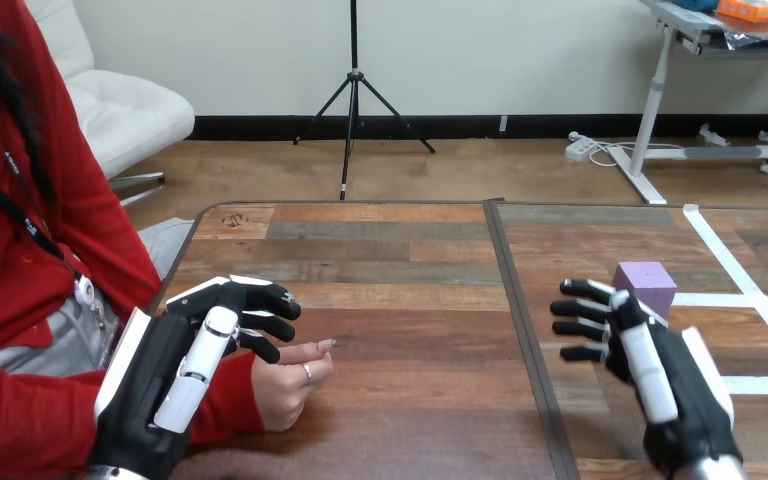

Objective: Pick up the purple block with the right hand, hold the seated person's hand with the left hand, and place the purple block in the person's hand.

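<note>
The purple block [646, 283] stands on the right half of the wooden table [410, 300]. My right hand [650, 365] is just in front of it, open, with straight fingers [582, 308] reaching left past the block's near left corner; whether it touches the block I cannot tell. At the left, the person's hand [295, 385] rests on the table with its fingers loosely curled. My left hand [175, 365] lies over the person's wrist, open, its relaxed fingers [260, 305] reaching over the back of that hand without closing round it.
White tape lines [750, 300] mark squares on the table's right part, around the block. A dark seam [520, 330] splits the tabletop down the middle. The person's red sleeve [20, 420] lies along the near left edge.
</note>
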Available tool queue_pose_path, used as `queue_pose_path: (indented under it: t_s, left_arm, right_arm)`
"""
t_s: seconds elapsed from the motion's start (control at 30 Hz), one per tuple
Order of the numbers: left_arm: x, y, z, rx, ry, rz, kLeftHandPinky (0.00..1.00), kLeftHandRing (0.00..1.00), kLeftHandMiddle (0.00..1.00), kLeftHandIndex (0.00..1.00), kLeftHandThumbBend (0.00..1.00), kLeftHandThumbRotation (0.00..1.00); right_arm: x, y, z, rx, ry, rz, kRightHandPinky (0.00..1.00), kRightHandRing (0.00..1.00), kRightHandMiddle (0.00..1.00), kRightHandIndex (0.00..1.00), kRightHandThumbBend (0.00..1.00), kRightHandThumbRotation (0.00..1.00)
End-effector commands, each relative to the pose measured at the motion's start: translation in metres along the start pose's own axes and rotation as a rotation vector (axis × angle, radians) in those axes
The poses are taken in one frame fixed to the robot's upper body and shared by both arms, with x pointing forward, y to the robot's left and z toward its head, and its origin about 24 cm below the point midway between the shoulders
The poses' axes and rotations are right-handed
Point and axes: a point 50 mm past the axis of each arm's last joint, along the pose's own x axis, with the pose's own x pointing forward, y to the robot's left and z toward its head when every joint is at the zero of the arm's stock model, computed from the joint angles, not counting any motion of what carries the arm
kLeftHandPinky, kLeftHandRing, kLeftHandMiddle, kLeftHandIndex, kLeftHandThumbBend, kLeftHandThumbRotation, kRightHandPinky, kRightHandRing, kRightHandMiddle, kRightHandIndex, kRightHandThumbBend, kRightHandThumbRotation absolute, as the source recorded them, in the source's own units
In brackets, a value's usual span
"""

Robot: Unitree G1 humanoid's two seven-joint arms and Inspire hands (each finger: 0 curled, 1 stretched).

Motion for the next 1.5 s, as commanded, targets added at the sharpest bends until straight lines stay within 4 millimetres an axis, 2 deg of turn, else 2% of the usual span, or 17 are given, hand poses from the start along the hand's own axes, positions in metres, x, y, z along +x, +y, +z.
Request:
queue_pose_path:
  t_s: [0.0,0.4,1.0,1.2,1.47]
  left_arm:
    - [0.02,0.005,0.017,0.035,-0.125,-0.008,0.45,0.56,0.6,0.55,0.35,0.96]
    - [0.02,0.006,0.017,0.044,-0.12,0.002,0.45,0.55,0.59,0.54,0.32,0.99]
    - [0.019,0.007,0.016,0.037,-0.113,-0.011,0.47,0.55,0.59,0.54,0.35,0.96]
    - [0.02,0.007,0.016,0.038,-0.117,-0.014,0.47,0.55,0.58,0.53,0.33,0.95]
    - [0.02,0.008,0.016,0.052,-0.12,-0.016,0.46,0.54,0.58,0.53,0.3,0.95]
  right_arm:
    - [0.057,-0.027,0.047,-0.122,-0.159,-0.044,0.66,0.74,0.76,0.78,0.69,1.0]
    - [0.089,-0.041,0.062,-0.188,-0.139,-0.056,0.69,0.76,0.76,0.78,0.63,1.0]
    - [0.127,-0.059,0.08,-0.3,-0.092,-0.072,0.76,0.81,0.79,0.8,0.73,1.0]
    - [0.136,-0.063,0.091,-0.337,-0.096,-0.078,0.79,0.83,0.81,0.82,0.71,1.0]
    - [0.149,-0.07,0.106,-0.405,-0.07,-0.103,0.78,0.83,0.83,0.82,0.69,1.0]
